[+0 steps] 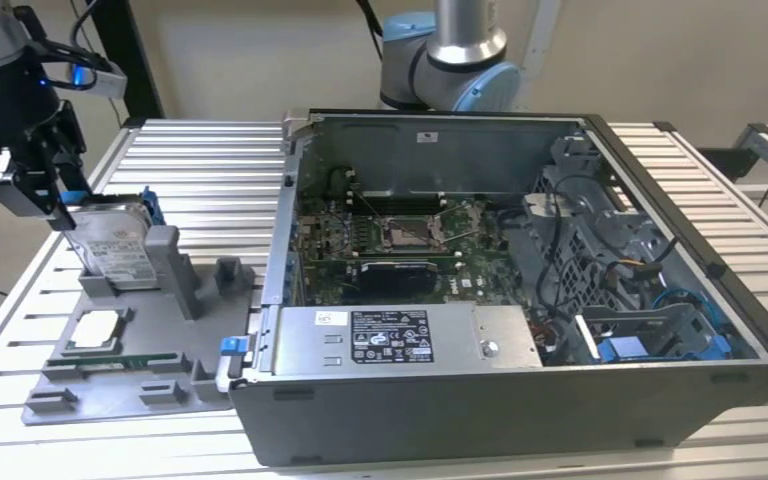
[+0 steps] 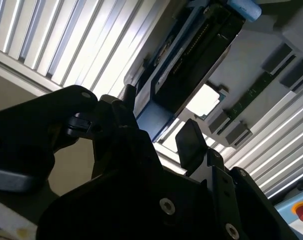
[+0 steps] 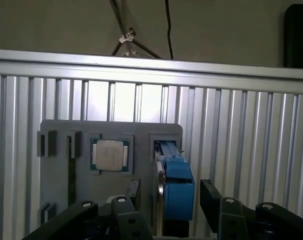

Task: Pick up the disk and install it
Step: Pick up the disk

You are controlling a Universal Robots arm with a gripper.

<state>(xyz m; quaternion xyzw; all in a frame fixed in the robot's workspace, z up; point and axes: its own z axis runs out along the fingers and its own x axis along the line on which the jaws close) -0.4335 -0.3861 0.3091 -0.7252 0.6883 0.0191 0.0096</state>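
Looks like the pick-up step to me, nothing grabbed yet. The disk [image 1: 115, 245] stands on edge in a slot of the grey fixture plate [image 1: 144, 372], on the plate's side away from the open PC case [image 1: 518, 300] sitting beside it. The gripper [image 3: 171, 191] hangs right over that slot, spread wide, with its fingers [image 3: 209, 194] either side of the blue frame and a gap showing on both sides. My guess: a clean grab calls for getting centred and squeezing both flat faces evenly, so the disk comes straight out of the slot.
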